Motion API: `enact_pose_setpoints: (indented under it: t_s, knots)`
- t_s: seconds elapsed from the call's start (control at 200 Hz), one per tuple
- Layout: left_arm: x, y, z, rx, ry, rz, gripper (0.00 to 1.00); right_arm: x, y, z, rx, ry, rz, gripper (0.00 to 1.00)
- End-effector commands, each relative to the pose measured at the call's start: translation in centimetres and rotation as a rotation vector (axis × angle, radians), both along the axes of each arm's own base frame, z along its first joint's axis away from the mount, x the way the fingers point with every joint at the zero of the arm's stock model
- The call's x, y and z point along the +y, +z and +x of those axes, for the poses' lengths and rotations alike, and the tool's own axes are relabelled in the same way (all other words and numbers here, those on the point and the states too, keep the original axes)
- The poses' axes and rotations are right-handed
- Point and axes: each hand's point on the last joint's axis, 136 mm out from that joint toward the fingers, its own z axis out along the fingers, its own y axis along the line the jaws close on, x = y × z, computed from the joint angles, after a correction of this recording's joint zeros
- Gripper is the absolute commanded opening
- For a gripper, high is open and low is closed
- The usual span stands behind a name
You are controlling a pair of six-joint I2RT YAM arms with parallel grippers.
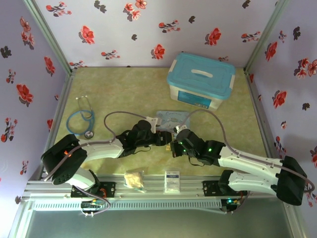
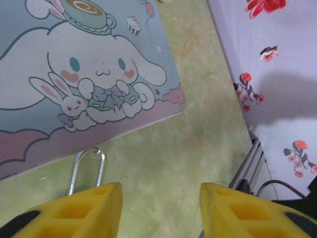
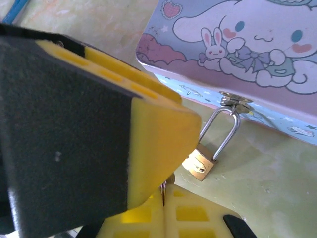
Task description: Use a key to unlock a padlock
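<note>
The padlock (image 3: 200, 166) hangs by its shackle from the hasp of the cartoon tin (image 3: 247, 54), just ahead of the right gripper (image 3: 164, 192). Its jaws are pressed together, perhaps pinching the key, though I cannot tell. The left gripper (image 2: 158, 208) stands apart over the counter (image 2: 198, 129), with the shackle just beyond one finger, likely about to steady the lock.

Padlock (image 3: 200, 166) body brass-coloured metal with a dull shine, its shackle (image 3: 229, 134) smooth polished silvery metal; tin (image 3: 257, 64) has a smooth, satin printed skin, pale blue. Fingers (image 3: 158, 134) matt yellow plastic with moulded pockets, one faced with a black finely grainy pad (image 3: 64, 144) — desk (image 2: 198, 148) matt, mottled yellow-green, smooth-looking. Storage box (image 1: 195, 98) translucent plastic under a glossy teal plastic lid (image 1: 200, 74), stethoscope (image 1: 89, 134) tubing blue and rubbery — walls (image 1: 148, 29) matt flower-printed sheet.
</note>
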Motion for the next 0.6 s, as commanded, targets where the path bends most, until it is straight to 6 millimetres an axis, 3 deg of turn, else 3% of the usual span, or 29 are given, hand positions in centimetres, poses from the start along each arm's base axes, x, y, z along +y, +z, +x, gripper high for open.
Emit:
enact_pose_setpoints:
  t_s: [0.0,0.16,0.26,0.315,0.39,0.44,0.515,0.545,0.595]
  knots:
    - [-1.2,1.9,-0.2,-0.015,-0.027,-0.057,0.35,1.1,1.4,0.7,-0.048,0.007,0.028,0.0]
    - [-1.1,1.6,-0.5,-0.004,-0.026,-0.058,0.18,0.9,1.3,1.0,-0.065,-0.022,0.045,0.0]
    - [-1.0,1.4,-0.5,0.003,-0.024,-0.057,0.0,0.9,1.1,1.0,-0.064,-0.028,0.052,0.0]
    - [-0.9,1.5,-0.6,0.004,-0.022,-0.062,0.0,1.0,1.1,1.0,-0.063,-0.026,0.058,0.01]
    - [-0.8,1.9,-0.6,-0.012,-0.022,-0.069,0.0,1.0,1.1,1.0,-0.062,-0.028,0.062,0.23]
    - [-0.5,2.5,-0.6,-0.036,-0.024,-0.063,0.0,0.7,1.4,1.1,-0.07,-0.039,0.065,0.5]
    - [0.7,3.5,-0.3,-0.099,-0.006,-0.017,0.0,0.2,2.8,1.4,-0.099,-0.032,0.113,0.74]
    - [1.1,4.1,-0.3,-0.128,-0.002,-0.002,0.0,0.3,3.7,1.5,-0.107,-0.017,0.176,0.8]
    - [1.8,5.4,-0.1,-0.176,0.0,-0.004,0.0,0.7,5.7,1.9,-0.117,0.005,0.312,0.83]
